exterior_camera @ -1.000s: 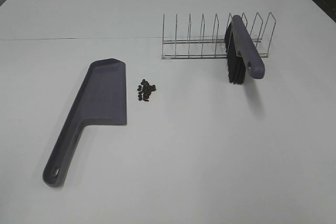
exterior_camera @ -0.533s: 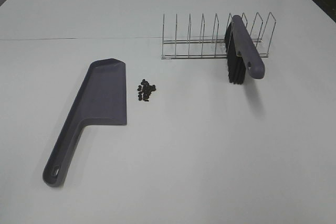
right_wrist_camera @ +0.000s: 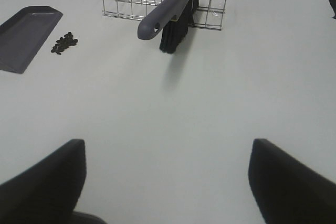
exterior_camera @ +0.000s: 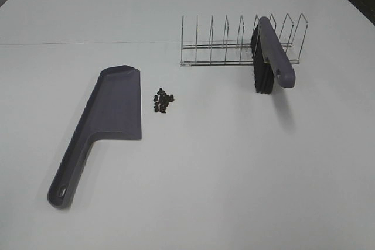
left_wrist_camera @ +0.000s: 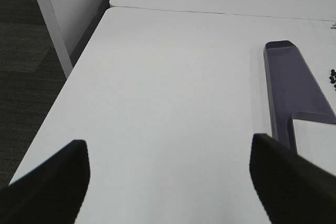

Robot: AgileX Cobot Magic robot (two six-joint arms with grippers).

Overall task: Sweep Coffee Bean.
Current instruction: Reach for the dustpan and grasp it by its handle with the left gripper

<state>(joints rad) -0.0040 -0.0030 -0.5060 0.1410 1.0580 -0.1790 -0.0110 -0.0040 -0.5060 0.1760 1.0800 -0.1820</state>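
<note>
My left tool [left_wrist_camera: 168, 182] and right tool [right_wrist_camera: 165, 182] gape wide, empty. Coffee beans [exterior_camera: 164, 101] sit piled just beside the dustpan [exterior_camera: 114, 106], probably for a short sweep. The brush [exterior_camera: 271, 57] leans in the wire rack [exterior_camera: 222, 48], handle out for grabbing.

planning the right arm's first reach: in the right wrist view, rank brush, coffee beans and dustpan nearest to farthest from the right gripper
1. brush, straight ahead of the right gripper, on the right side
2. coffee beans, toward the middle
3. dustpan, far left; close call with the beans
</note>
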